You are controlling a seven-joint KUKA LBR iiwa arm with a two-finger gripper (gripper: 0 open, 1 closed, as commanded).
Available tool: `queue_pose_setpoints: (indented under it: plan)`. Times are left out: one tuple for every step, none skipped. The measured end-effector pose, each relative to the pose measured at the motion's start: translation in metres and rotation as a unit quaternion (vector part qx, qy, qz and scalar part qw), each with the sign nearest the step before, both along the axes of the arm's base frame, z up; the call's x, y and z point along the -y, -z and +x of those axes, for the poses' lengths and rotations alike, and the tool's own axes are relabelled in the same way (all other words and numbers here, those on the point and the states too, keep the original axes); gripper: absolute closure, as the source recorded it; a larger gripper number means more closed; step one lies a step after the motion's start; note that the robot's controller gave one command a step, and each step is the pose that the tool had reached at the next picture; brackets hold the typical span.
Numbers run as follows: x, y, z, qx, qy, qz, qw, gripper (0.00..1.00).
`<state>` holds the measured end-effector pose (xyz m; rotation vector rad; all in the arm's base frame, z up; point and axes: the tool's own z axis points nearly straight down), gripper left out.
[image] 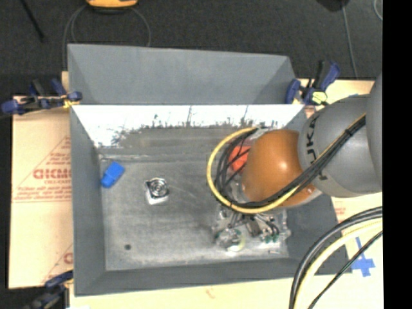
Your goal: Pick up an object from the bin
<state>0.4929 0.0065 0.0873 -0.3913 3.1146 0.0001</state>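
The pincer (248,234) is down low in the grey bin (87,205). I cannot tell if it is open or closed. One small pale thing (230,241) sits right under it, too hidden to tell which way it points. Well off to the pincer's left in the view lies one shiny silver thing (156,190). Farther that way lies one blue block (111,175), tilted.

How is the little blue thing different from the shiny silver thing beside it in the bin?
The blue block is plain blue and dull; the silver piece is shiny metal grey. The blue block sits by the bin's left wall; the silver piece lies farther out on the floor, nearer the middle. The blue block looks boxy, the silver piece rounder. Both are small, lie loose, and are well away from the gripper.
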Motion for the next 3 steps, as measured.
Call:
queue_pose_setpoints:
  plan:
    - [-0.036, -0.058, -0.014, 0.0021, -0.010, 0.001, 1.0000, 1.00]
    - [-0.012, -0.118, -0.003, 0.0036, -0.018, -0.001, 0.9998, 1.00]
    - [-0.028, -0.043, -0.002, 0.0017, -0.042, 0.000, 0.9991, 1.00]
